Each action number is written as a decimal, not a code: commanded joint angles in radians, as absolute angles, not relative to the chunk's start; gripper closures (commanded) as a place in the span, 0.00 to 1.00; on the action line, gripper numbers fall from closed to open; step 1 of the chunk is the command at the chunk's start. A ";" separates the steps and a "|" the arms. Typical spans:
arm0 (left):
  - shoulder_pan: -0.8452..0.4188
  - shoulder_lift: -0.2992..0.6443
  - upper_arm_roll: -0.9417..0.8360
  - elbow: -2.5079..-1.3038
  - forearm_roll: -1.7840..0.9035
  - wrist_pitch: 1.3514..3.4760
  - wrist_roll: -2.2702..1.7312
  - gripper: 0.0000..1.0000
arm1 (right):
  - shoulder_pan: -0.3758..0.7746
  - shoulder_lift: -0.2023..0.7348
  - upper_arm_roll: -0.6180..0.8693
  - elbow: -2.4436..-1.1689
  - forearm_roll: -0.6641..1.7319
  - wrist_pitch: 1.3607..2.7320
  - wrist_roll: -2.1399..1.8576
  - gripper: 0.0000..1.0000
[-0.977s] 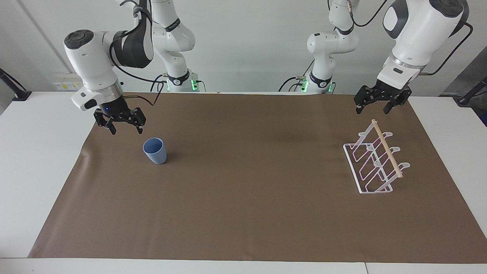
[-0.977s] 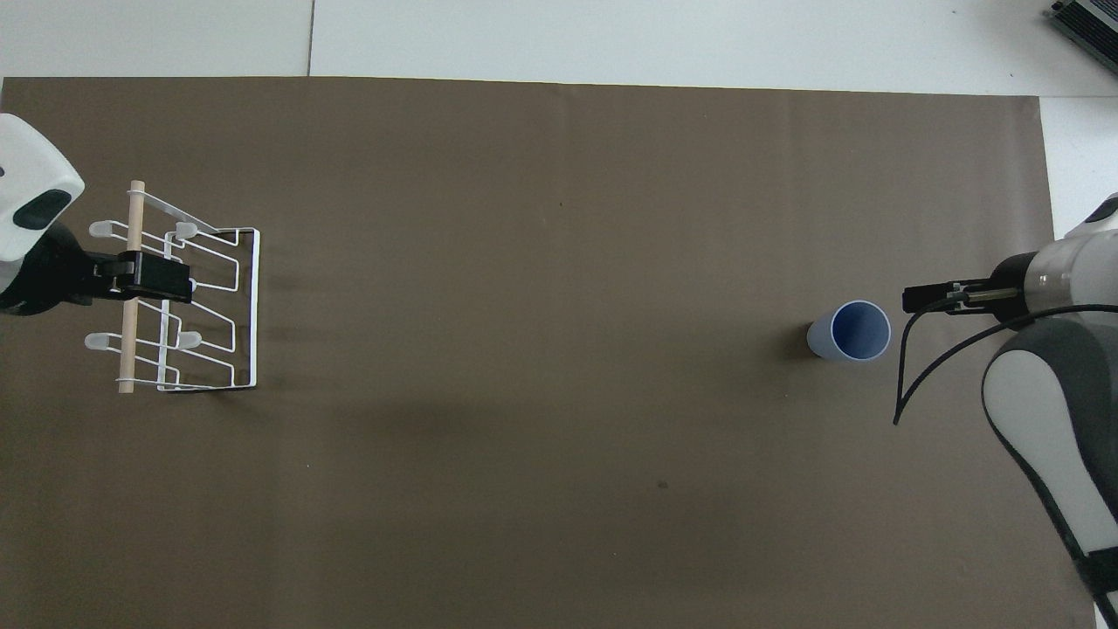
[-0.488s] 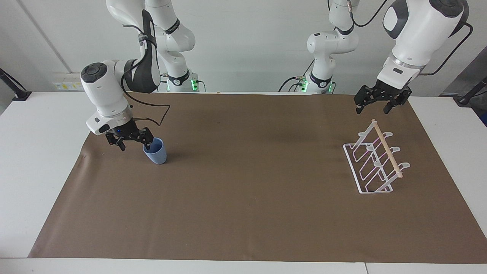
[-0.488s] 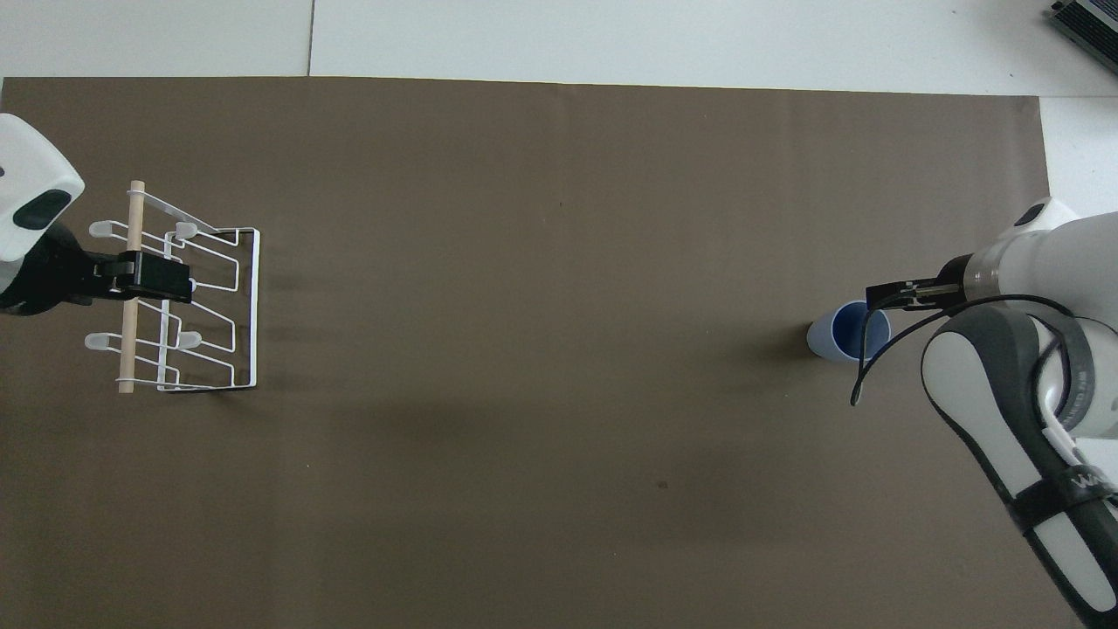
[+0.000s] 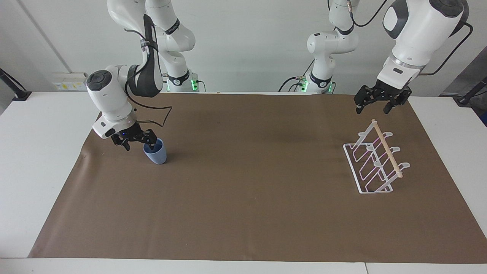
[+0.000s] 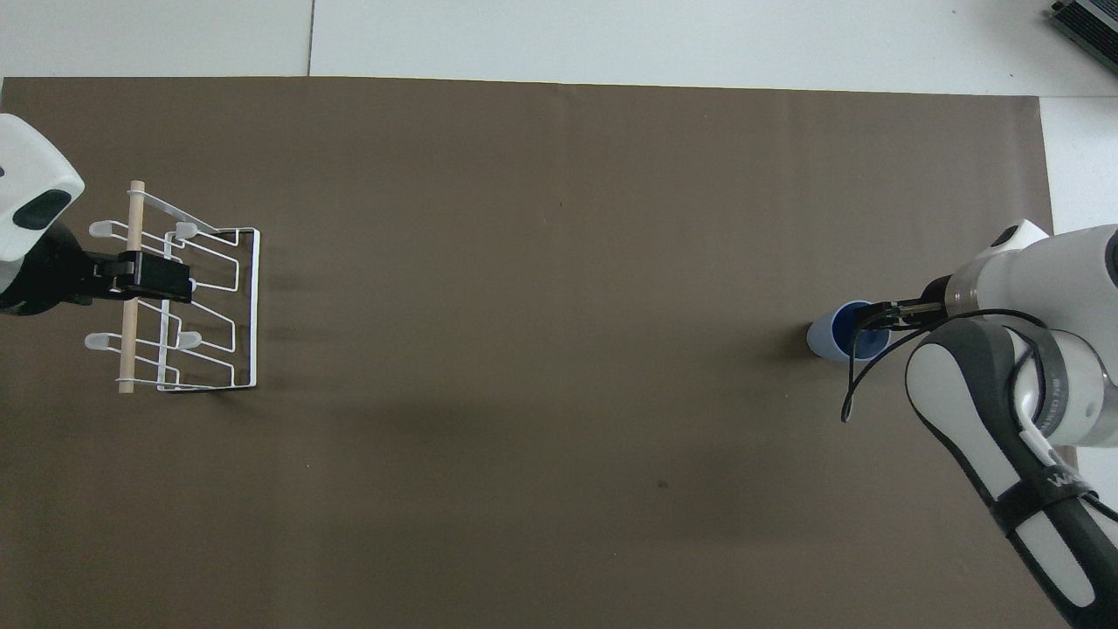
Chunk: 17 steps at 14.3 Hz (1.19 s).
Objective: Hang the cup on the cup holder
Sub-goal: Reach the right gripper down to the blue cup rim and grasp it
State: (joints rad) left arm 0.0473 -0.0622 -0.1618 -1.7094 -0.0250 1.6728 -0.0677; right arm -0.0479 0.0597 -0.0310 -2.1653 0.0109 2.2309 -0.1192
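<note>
The right tool (image 5: pixel 139 142) now sits lower and closer in at the cup (image 5: pixel 155 152), one finger dipping inside its rim. A second earlier it hung clear of the cup.

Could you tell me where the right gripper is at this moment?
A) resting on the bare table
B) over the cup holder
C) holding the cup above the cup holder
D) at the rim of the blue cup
D: the right gripper straddles the rim of the upright blue cup, one finger inside it.

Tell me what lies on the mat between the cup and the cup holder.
Nothing: between the cup and the cup holder only bare brown mat shows, plain in both the facing and overhead views.
</note>
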 commanded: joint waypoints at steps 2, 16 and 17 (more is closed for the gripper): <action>0.054 -0.071 -0.166 -1.710 -0.009 1.657 -0.058 0.00 | -0.049 0.017 -0.028 -2.255 0.017 2.302 -0.118 0.00; 0.054 -0.071 -0.166 -1.710 -0.009 1.657 -0.058 0.00 | -0.051 0.020 -0.028 -2.260 0.017 2.321 -0.115 0.71; 0.054 -0.071 -0.166 -1.710 -0.009 1.657 -0.058 0.00 | -0.049 0.020 -0.028 -2.260 0.017 2.321 -0.114 0.84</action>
